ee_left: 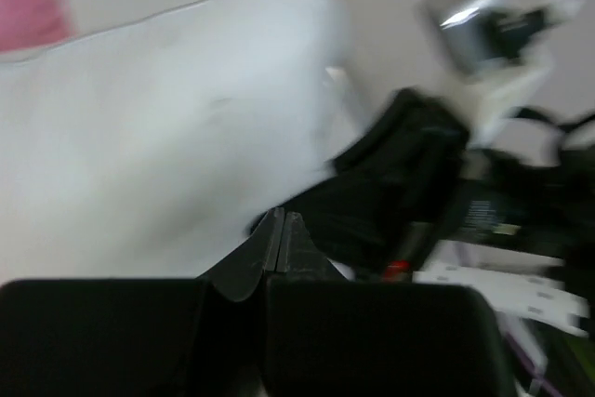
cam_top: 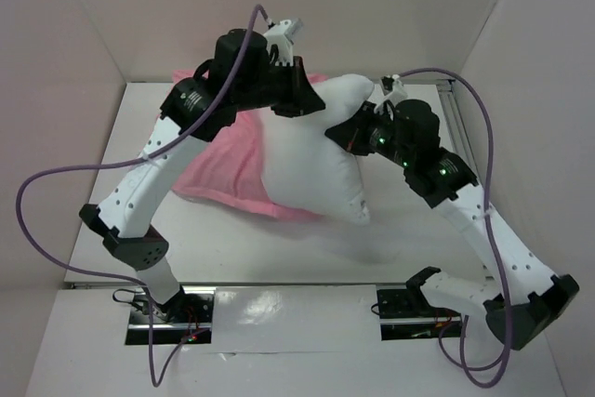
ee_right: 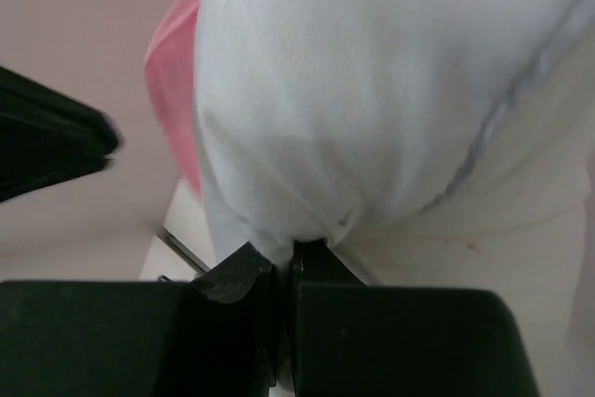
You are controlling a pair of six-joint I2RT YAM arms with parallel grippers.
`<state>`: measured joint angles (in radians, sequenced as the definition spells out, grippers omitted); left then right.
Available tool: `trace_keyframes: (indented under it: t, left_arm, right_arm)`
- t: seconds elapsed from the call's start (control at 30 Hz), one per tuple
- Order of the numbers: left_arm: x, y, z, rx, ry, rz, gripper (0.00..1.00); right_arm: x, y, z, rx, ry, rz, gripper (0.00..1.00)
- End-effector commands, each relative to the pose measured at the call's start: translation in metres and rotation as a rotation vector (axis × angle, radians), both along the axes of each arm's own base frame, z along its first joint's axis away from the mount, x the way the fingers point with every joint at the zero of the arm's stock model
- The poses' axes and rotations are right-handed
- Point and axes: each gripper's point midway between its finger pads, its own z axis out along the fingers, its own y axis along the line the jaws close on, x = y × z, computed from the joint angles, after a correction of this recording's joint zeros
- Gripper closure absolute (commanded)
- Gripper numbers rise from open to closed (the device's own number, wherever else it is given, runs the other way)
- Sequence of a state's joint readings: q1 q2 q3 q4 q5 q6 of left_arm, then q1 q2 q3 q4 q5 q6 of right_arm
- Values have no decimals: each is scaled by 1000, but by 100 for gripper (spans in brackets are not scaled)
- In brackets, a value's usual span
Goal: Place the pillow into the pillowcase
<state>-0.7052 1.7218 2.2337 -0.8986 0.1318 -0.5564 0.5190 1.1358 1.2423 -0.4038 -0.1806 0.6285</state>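
A plump white pillow (cam_top: 311, 169) is held bunched up above the middle of the white tabletop (cam_top: 279, 248). Its left part overlaps a crumpled pink pillowcase (cam_top: 216, 178) lying beside it. The left hand (cam_top: 299, 99) is at the pillow's upper left edge, and the right hand (cam_top: 340, 133) is against its upper right side. Purple cables (cam_top: 56, 183) loop from both arms.

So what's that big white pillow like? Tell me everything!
The pillow is big, plump and white, plain cloth with a seam along its edge. It is held up above the table, its left part over the pink pillowcase, not inside. The right gripper pinches a fold of it. The left gripper is shut at its far edge; whether it grips cloth is unclear.
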Motion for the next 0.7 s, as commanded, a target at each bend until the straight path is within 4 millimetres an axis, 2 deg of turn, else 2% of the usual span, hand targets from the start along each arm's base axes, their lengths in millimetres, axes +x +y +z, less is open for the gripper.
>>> trace_keyframes:
  t: [0.0,0.03,0.07,0.13,0.17,0.23,0.27,0.33,0.37,0.43,0.5,0.57,0.6,0.63,0.67]
  left_arm:
    - [-41,-38,103,-353,-139,-253,100]
    - [-34,-41,95,-352,-118,-250,100]
    - [-27,-45,88,-345,-99,-233,100]
    - [-14,-57,64,-321,-42,-222,100]
    - [-18,-60,62,-331,-22,-252,100]
    - [-15,-65,50,-326,11,-254,100]
    - [-21,-66,48,-322,19,-262,100]
    - [-21,-56,46,-296,0,-227,100]
    - [-19,-43,45,-262,-13,-155,100]
    - [-14,-28,37,-201,-31,-91,100]
    - [-4,-6,20,-113,-29,8,100]
    - [-4,17,7,-28,-21,94,94]
    - [1,21,1,-7,-22,128,94]
    - [-2,34,-6,38,-12,158,92]
    - [-2,42,-10,65,-10,192,92]
  right_arm:
    - [-16,6,14,120,-6,-7,100]
    - [-15,4,4,122,7,-30,100]
    - [-15,2,-27,106,66,-48,100]
    - [-9,-1,-50,100,90,-90,100]
    - [-9,-3,-74,85,124,-106,100]
    - [-2,0,-96,66,163,-123,100]
    - [-1,1,-101,58,175,-124,100]
    - [-4,5,-102,59,191,-98,100]
    - [-3,4,-102,49,183,-93,100]
    - [-8,6,-98,47,176,-66,100]
    - [-12,5,-101,15,187,-47,100]
    - [-20,12,-97,46,201,5,100]
    - [-25,19,-101,63,217,32,100]
    - [-31,27,-104,80,233,65,100]
    - [-36,39,-99,115,215,101,100]
